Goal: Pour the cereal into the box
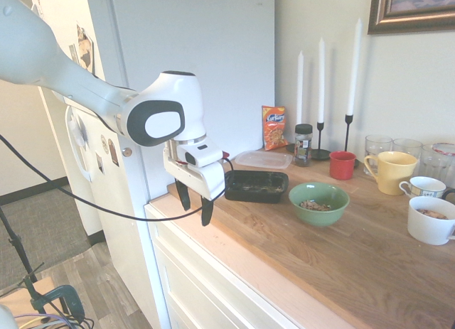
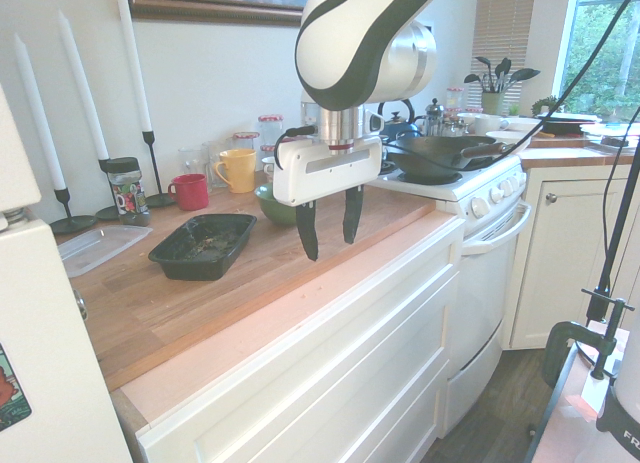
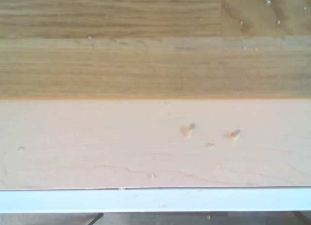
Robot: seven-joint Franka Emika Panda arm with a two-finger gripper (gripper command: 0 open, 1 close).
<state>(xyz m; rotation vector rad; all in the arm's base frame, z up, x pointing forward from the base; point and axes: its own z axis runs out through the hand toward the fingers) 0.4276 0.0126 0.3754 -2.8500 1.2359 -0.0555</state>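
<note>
Cereal (image 1: 315,205): small tan heap inside green bowl (image 1: 319,203) on wooden surface (image 1: 341,265), just right of black box (image 1: 256,186). Gripper (image 1: 195,203) above surface's near edge; jaws wide apart, empty.

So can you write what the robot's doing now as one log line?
end effector: open, empty, above counter edge | cereal: in green bowl | box: beside bowl, unfilled
</note>
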